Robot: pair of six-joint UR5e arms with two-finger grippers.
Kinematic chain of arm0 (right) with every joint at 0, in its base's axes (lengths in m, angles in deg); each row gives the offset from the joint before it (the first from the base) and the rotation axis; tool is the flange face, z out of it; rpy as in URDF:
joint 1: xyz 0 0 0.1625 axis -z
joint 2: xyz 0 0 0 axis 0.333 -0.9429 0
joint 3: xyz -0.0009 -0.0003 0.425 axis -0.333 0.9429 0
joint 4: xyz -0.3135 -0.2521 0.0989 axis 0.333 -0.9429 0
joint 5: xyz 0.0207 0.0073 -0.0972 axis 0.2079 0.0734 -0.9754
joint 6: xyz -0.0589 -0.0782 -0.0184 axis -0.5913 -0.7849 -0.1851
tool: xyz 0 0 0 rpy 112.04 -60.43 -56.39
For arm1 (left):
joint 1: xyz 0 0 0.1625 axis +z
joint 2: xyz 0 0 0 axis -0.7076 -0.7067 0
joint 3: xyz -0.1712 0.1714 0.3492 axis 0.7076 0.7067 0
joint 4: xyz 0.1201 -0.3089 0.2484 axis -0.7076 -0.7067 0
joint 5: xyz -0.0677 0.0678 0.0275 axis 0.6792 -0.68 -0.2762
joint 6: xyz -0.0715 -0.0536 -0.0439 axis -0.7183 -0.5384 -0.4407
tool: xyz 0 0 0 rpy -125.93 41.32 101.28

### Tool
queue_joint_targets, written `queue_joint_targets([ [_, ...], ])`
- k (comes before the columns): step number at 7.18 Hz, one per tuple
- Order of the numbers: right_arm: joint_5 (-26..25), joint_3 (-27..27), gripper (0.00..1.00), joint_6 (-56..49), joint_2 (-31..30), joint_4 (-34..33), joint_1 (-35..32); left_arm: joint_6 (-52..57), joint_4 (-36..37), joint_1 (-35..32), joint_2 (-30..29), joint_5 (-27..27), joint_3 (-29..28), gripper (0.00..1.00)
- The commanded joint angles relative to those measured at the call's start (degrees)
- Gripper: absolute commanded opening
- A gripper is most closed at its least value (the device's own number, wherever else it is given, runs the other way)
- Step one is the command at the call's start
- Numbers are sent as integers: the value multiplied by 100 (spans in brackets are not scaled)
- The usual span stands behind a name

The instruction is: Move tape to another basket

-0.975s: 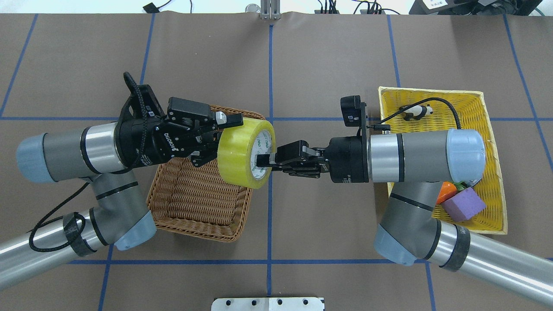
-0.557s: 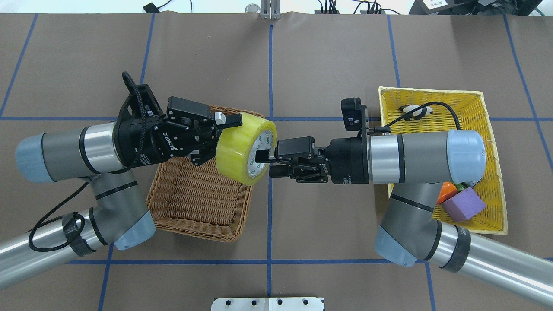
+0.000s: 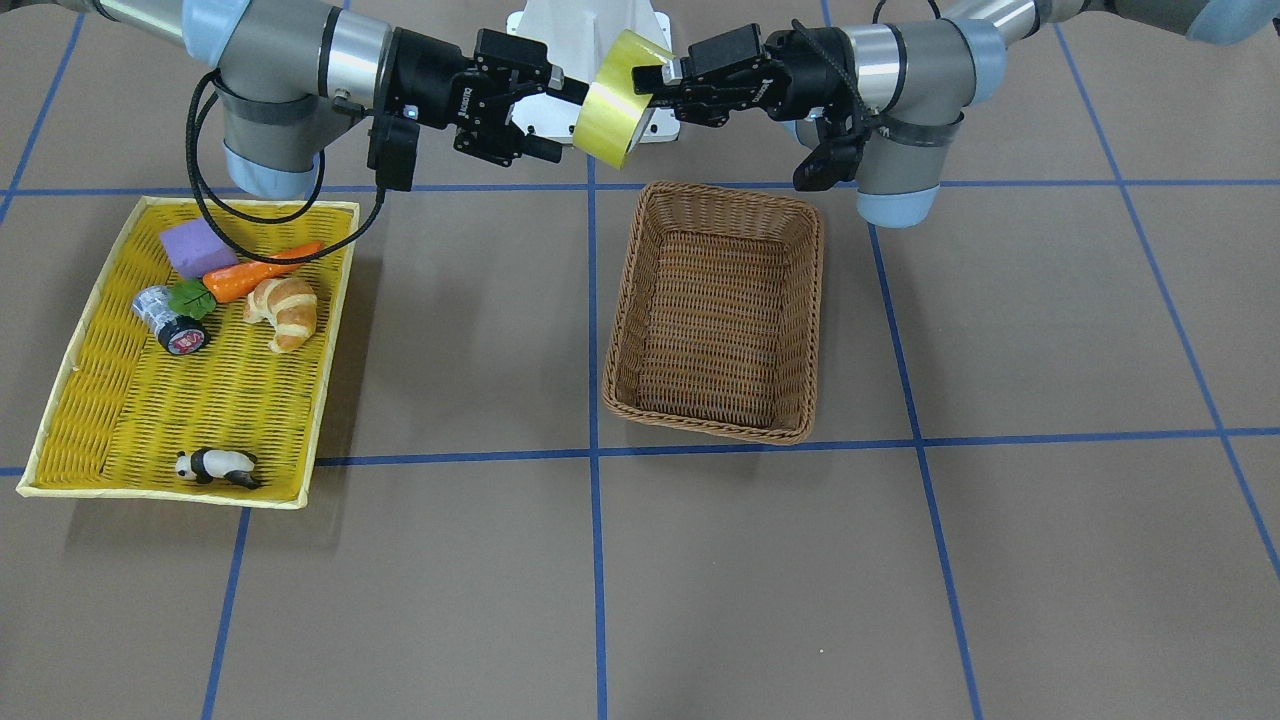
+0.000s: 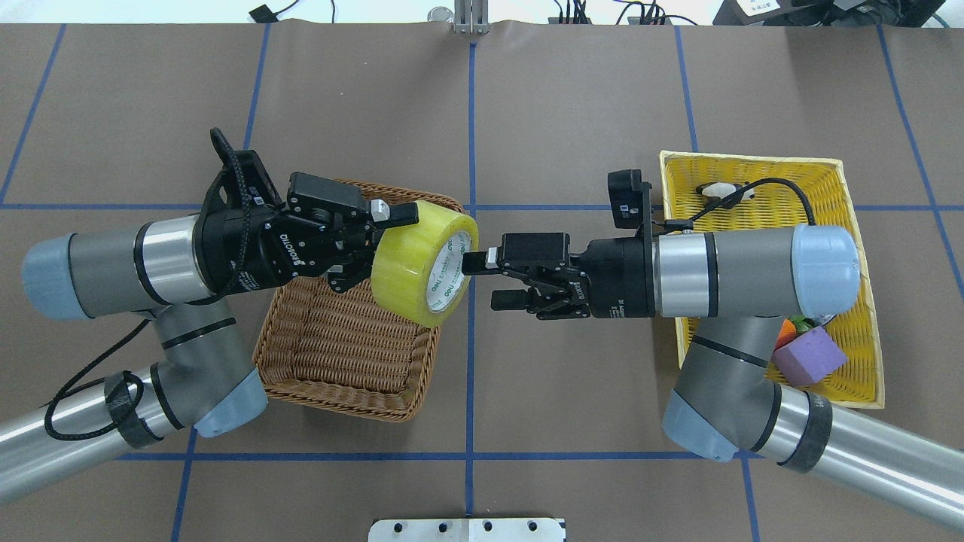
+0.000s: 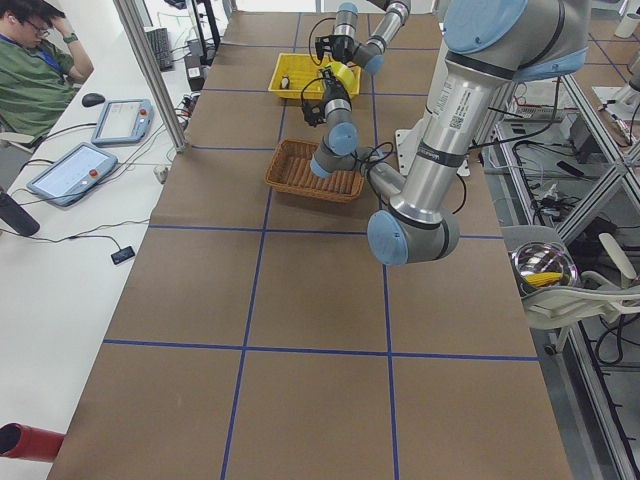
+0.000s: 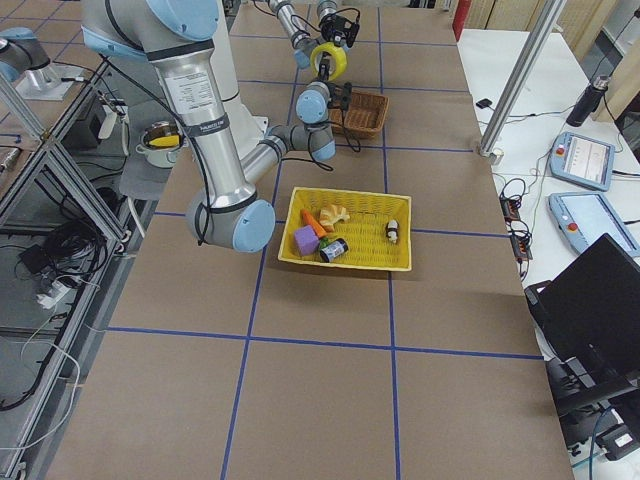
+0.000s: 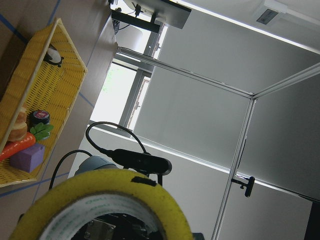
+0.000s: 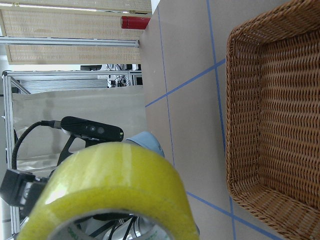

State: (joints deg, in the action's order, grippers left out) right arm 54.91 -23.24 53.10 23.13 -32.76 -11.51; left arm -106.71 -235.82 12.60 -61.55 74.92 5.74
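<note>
The tape [image 4: 418,260], a wide yellowish roll with a white printed core, hangs in the air over the right rim of the brown wicker basket [image 4: 339,354]. My left gripper [image 4: 380,248] is shut on the wall of the tape roll. My right gripper [image 4: 488,282] is open, with its upper fingertip just at the roll's core opening and the lower one apart from it. In the front-facing view the tape [image 3: 612,100] sits between the left gripper [image 3: 668,85] and the right gripper [image 3: 552,120], above the basket [image 3: 720,310]. The tape fills the bottom of the left wrist view [image 7: 100,200] and the right wrist view [image 8: 115,190].
A shallow yellow tray [image 3: 100,400] holds a purple block [image 3: 195,248], a carrot [image 3: 260,275], a croissant [image 3: 285,305], a small silver cylinder [image 3: 170,320] and a panda figure [image 3: 215,467]. My right arm's forearm hangs over the tray [image 4: 858,196].
My right gripper has opened, letting go of the tape's core, and drawn back to the right. My left gripper still holds the tape and has shifted slightly left.
</note>
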Motion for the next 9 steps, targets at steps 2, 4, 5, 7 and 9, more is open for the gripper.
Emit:
queue_joint_targets([
  [2,503,32,100,-533,-409,-21,-583,74,33,-43,167,281,5,0],
  [4,1914,346,100,-701,-428,-153,-1845,187,164,-463,254,316,-65,0],
  [5,2226,671,100,-1276,-471,-153,-2261,589,557,-631,281,847,-48,0],
  [7,2291,1190,100,-2761,-612,-258,-2860,1677,1942,-817,263,1195,205,0],
  [9,2526,1210,100,-4157,-674,-1255,-3589,2925,3708,-1027,298,1764,688,0],
])
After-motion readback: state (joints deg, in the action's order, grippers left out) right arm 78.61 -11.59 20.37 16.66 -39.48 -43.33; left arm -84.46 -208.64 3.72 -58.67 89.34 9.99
